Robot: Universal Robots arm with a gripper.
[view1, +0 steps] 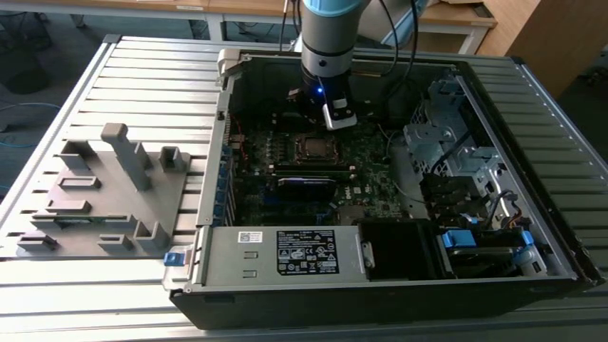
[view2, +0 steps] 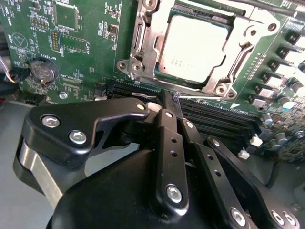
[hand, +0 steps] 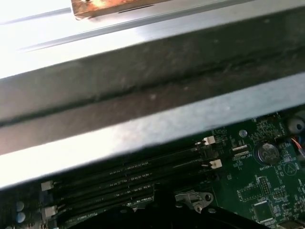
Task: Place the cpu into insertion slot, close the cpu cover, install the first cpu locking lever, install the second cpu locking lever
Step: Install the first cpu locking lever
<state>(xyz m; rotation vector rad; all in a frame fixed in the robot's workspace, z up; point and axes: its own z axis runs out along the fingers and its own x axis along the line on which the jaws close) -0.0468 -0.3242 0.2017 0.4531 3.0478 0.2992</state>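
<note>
while the slatted tabletop (view1: 142, 85) carries the open computer case (view1: 380, 306), the work sits on the motherboard (view2: 86, 62) inside it. the claw (view2: 175, 107) hangs just beside the socket, over the memory slots (view2: 214, 112), its fingers drawn together. a thin bright wire shows at their tips, and i cannot tell if it is gripped. the cpu cover (view2: 152, 47) lies flat around the cpu (view2: 198, 50), which is seated in the socket. so the first two steps look done. i cannot tell whether either lever is latched.
</note>
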